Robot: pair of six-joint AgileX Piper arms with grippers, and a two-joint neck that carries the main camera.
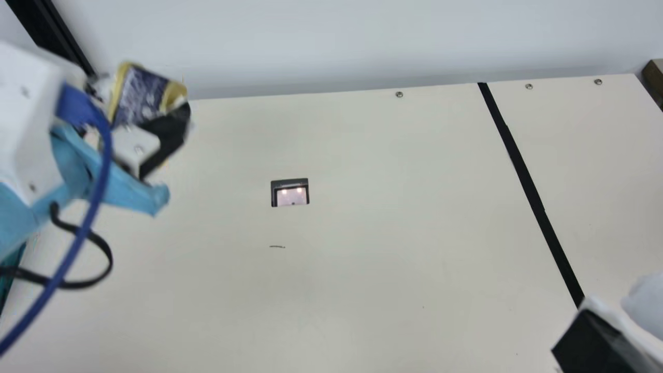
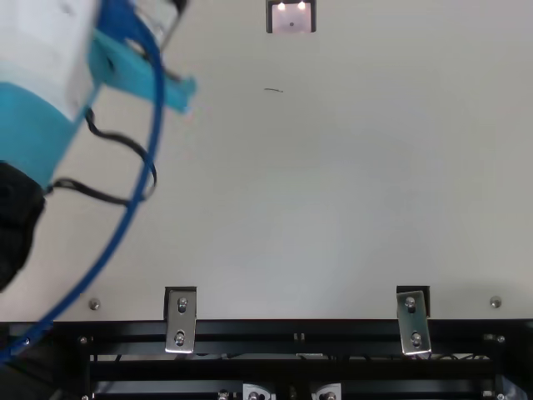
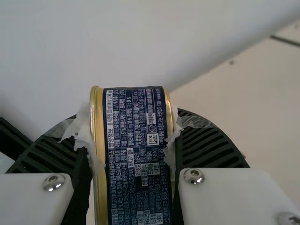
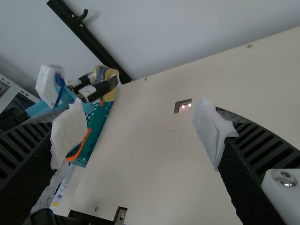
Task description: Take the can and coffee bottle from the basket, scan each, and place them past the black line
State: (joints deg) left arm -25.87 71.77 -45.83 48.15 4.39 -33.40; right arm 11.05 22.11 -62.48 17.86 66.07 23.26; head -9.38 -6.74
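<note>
Over the counter (image 1: pixel 362 269), which has the black line (image 1: pixel 533 199), the step in hand seems to be the can's scanning. The basket (image 4: pixel 97 125) is at the left edge; what it contains, one cannot tell. The right claw (image 4: pixel 140 131) is open and without load. The left claw (image 3: pixel 133 140) grips the can (image 3: pixel 140 187), raised near the basket's end. Next, the can should go to the scanner (image 1: pixel 291 194), its printed code facing the window.
</note>
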